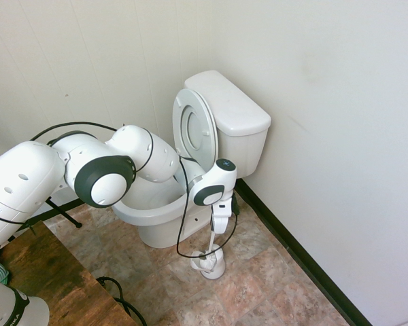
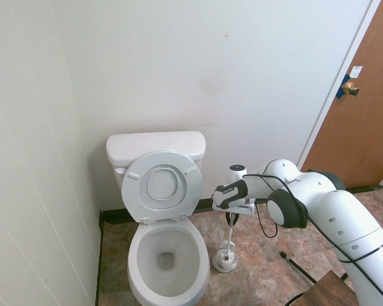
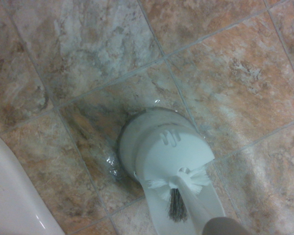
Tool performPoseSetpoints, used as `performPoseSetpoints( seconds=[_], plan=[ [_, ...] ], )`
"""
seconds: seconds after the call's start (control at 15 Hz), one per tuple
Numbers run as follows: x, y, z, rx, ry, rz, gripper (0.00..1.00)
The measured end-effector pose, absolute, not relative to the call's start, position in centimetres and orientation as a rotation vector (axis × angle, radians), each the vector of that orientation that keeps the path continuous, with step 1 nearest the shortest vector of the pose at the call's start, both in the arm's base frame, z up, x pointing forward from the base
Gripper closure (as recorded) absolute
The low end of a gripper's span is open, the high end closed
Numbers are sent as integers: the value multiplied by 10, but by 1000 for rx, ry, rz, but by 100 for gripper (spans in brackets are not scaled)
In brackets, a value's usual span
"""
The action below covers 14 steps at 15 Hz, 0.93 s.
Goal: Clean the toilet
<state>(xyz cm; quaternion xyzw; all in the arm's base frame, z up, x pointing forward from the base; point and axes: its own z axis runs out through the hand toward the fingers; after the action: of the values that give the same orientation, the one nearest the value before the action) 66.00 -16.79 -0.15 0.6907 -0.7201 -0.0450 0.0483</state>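
Gripper (image 2: 232,215) pointing straight down beside the toilet (image 2: 168,255), open at the handle of a toilet brush (image 2: 230,237). Brush head sitting in its white holder (image 1: 212,263) on the tiled floor (image 1: 272,285). Toilet standing against the wall, lid raised.

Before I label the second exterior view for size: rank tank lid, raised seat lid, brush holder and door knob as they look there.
1. Seat lid
2. Tank lid, smaller, though farther back
3. Brush holder
4. Door knob, far off
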Motion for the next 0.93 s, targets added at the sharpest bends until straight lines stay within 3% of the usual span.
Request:
performPoseSetpoints(
  seconds=[0.93],
  plan=[
    [666, -198, 14, 2086, -2242, -128, 0]
  ],
)
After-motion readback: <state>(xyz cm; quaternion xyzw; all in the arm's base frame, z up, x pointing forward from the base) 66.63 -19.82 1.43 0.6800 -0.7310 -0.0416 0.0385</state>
